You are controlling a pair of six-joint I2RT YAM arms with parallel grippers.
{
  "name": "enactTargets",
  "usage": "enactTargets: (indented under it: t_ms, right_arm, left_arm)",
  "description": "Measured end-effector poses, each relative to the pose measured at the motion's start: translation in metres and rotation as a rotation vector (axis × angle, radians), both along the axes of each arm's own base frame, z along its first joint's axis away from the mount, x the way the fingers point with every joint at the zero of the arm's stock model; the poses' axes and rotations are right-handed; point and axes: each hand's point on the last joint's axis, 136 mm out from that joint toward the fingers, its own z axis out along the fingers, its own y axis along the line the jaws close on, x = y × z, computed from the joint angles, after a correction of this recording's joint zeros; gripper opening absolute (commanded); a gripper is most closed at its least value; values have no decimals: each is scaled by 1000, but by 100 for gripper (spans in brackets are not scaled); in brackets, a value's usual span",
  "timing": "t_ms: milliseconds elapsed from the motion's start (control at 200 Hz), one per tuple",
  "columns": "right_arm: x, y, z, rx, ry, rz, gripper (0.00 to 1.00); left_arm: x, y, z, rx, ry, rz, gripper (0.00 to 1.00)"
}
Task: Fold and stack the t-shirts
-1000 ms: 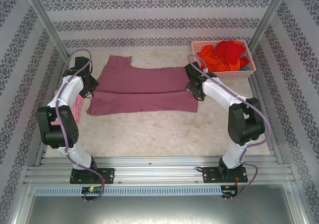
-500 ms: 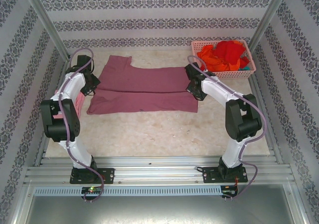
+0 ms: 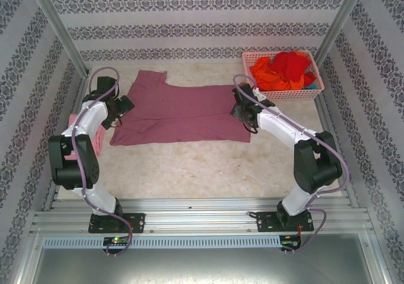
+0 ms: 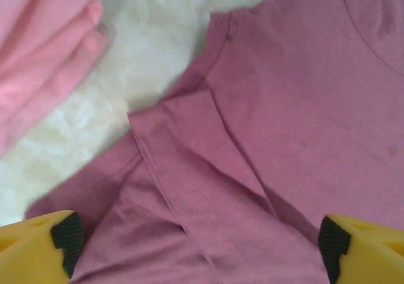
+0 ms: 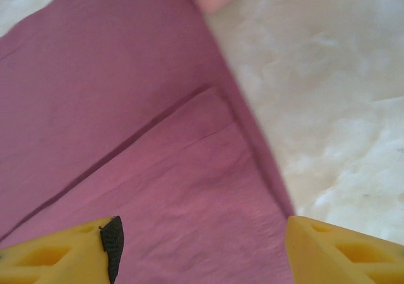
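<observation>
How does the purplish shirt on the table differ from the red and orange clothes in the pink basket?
Colour: the mauve shirt is dusty and dull; the red and orange clothes are bright. Pose: the mauve shirt lies spread flat, its near edge folded over; the clothes sit crumpled in a heap. Place: the shirt rests on the table, the clothes in the pink basket. Both are soft cloth.

Dusty mauve cloth t-shirt [image 3: 180, 110] lies spread across the far middle of the pale tabletop [image 3: 208, 164]. Pink plastic lattice basket [image 3: 287, 95] stands to its right, in the far corner, holding red and orange cloth t-shirts [image 3: 287, 69]. Folded light pink cloth t-shirt [image 4: 44, 50] lies to its left, apart.
</observation>
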Motion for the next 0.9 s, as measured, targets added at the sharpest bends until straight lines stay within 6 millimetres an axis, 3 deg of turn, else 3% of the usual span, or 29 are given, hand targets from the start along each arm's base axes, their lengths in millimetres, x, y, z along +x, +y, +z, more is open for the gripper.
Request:
enactTargets:
  t_ms: [135,225,325,470,654,899]
  right_arm:
    - [-10,36,-23,56,19,122,65]
    - [-17,45,-47,90,67,154,63]
    - [-26,41,-73,105,131,148,63]
    - [-37,23,-93,103,180,104,62]
    - [-37,11,-94,115,164,70,62]
    - [-52,3,-95,128,169,40,61]
  left_arm:
    - [-12,-17,-20,-85,2,-9,90]
    - [-20,-25,-37,-135,19,-5,89]
    - [-24,-28,-52,-156,42,2,89]
    - [-27,-23,-69,-138,78,17,88]
    - [-45,-10,-86,-124,125,55,88]
    - [-76,-16,-86,-140,130,40,88]
